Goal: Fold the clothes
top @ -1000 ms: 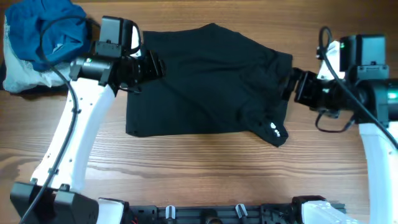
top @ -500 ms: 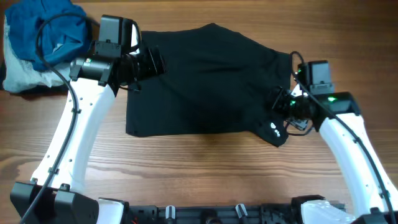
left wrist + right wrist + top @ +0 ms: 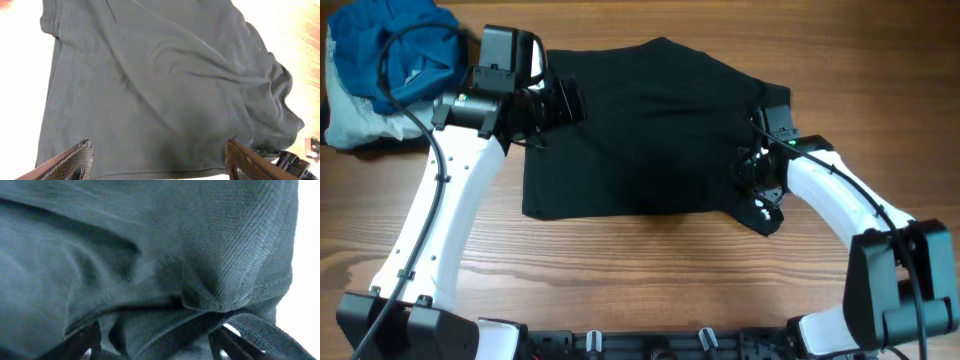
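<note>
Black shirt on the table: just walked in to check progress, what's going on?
Two robot arms are folding the black shirt, which lies spread on the table, not yet folded. The left gripper hovers at its left edge, jaws open, empty. The right gripper straddles bunched fabric at the right edge; whether its jaws grip is unclear.

white arms (image 3: pixel 440 230) — black joints (image 3: pixel 485 110), cables (image 3: pixel 384 75)

Black soft-fabric garment (image 3: pixel 650 130) lies spread at centre of wooden table (image 3: pixel 620 270). Crumpled bright blue garment (image 3: pixel 395 45) at far-left corner, atop pale blue-white cloth heap (image 3: pixel 345 125). Left gripper (image 3: pixel 568 100) over black garment's far-left edge. Right gripper (image 3: pixel 753 185) on its near-right corner.
</note>
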Robot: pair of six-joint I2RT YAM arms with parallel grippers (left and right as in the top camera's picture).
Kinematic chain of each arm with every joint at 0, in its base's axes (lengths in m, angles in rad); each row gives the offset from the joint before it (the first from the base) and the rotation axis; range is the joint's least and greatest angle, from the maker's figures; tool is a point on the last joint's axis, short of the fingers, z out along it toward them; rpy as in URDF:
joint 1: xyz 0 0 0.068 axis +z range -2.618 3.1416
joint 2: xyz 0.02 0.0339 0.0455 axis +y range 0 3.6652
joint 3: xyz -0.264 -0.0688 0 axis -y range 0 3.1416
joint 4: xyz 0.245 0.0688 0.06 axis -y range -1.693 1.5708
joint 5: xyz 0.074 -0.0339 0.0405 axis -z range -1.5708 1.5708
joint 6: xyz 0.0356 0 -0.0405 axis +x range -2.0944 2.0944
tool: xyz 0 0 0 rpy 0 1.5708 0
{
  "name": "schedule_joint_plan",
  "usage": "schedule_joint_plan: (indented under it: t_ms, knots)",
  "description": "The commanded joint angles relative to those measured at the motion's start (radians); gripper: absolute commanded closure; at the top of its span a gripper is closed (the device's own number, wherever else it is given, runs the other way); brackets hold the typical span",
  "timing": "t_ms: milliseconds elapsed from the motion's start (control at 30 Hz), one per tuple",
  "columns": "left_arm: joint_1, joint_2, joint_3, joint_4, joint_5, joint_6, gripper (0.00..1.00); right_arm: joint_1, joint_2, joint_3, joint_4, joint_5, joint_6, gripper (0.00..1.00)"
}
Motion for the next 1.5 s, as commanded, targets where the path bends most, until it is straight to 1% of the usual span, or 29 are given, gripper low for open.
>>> schedule_joint_plan:
  t_ms: [0, 33, 67, 100, 133, 233, 333, 400, 467, 567, 633, 767, 833, 900, 933, 967, 1033, 1133, 1233, 1267, 1333, 1367, 1400, 1467]
  knots:
    - [0.003, -0.004, 0.006, -0.002, -0.013, 0.002, 0.16, 0.004, 0.009, -0.006, 0.008, 0.002, 0.013, 0.5]
    - [0.003, -0.004, 0.006, -0.002, -0.013, 0.002, 0.16, 0.004, 0.009, -0.006, 0.007, -0.005, 0.013, 0.57]
    - [0.003, -0.004, 0.006, -0.002, -0.013, 0.002, 0.16, 0.004, 0.009, -0.006, 0.004, -0.01, 0.013, 0.72]
    - [0.003, -0.004, 0.006, -0.002, -0.013, 0.002, 0.16, 0.004, 0.009, -0.006, -0.003, -0.018, 0.011, 0.81]
    - [0.003, -0.004, 0.006, -0.002, -0.013, 0.002, 0.15, 0.004, 0.008, -0.006, -0.015, -0.026, 0.01, 0.95]
    - [0.003, -0.004, 0.006, -0.002, -0.013, 0.002, 0.15, 0.004, -0.021, -0.006, -0.093, -0.035, 0.009, 0.96]
    - [0.003, -0.004, 0.006, -0.002, -0.013, 0.002, 0.14, 0.004, -0.118, -0.002, -0.218, -0.04, -0.04, 0.96]
    - [0.003, -0.004, 0.006, -0.002, -0.013, 0.002, 0.13, 0.003, -0.187, 0.018, -0.314, -0.069, -0.102, 0.96]
    - [0.003, -0.004, 0.006, -0.002, -0.013, 0.002, 0.12, 0.003, -0.251, 0.045, -0.435, -0.089, -0.122, 0.96]
    - [0.003, -0.004, 0.006, -0.002, -0.013, 0.002, 0.12, 0.003, -0.293, 0.046, -0.526, -0.159, -0.158, 0.96]
    - [0.003, -0.004, 0.006, -0.002, -0.013, 0.002, 0.11, 0.013, -0.289, 0.039, -0.545, -0.193, -0.174, 0.96]
    - [0.003, -0.004, 0.006, -0.002, -0.014, 0.002, 0.1, 0.078, -0.286, 0.003, -0.517, -0.238, -0.169, 0.95]
    - [0.003, -0.004, 0.006, -0.002, -0.014, 0.002, 0.09, 0.123, -0.28, 0.001, -0.52, -0.248, -0.161, 0.9]
    - [0.003, -0.004, 0.006, -0.002, -0.014, 0.002, 0.09, 0.162, -0.272, 0.001, -0.521, -0.25, -0.154, 0.7]
    - [0.003, -0.004, 0.006, -0.002, -0.014, 0.002, 0.09, 0.186, -0.267, 0.001, -0.52, -0.25, -0.153, 0.55]
    - [0.003, -0.004, 0.006, -0.002, -0.014, 0.002, 0.09, 0.198, -0.267, 0.001, -0.517, -0.245, -0.146, 0.44]
    - [0.003, -0.004, 0.006, -0.002, -0.014, 0.002, 0.08, 0.199, -0.267, 0.002, -0.491, -0.235, -0.146, 0.32]
    - [0.003, -0.004, 0.006, -0.005, -0.014, 0.002, 0.08, 0.173, -0.267, 0.032, -0.416, -0.191, -0.149, 0.28]
    - [0.003, -0.004, 0.006, -0.009, -0.014, 0.002, 0.08, 0.12, -0.267, 0.117, -0.343, -0.087, -0.208, 0.21]
    - [0.003, -0.004, 0.006, -0.008, -0.014, 0.002, 0.07, 0.089, -0.267, 0.153, -0.295, -0.037, -0.24, 0.16]
    - [0.003, -0.004, 0.006, -0.009, -0.014, 0.002, 0.07, 0.023, -0.266, 0.195, -0.18, 0.026, -0.28, 0.13]
    - [0.003, -0.004, 0.006, -0.009, -0.014, 0.002, 0.07, -0.026, -0.26, 0.199, -0.081, 0.024, -0.306, 0.13]
    - [0.003, -0.004, 0.006, -0.009, -0.014, 0.002, 0.08, -0.059, -0.252, 0.199, -0.025, 0.017, -0.308, 0.13]
    - [0.003, -0.004, 0.006, -0.01, -0.013, 0.002, 0.07, -0.128, -0.198, 0.199, 0.115, -0.067, -0.372, 0.13]
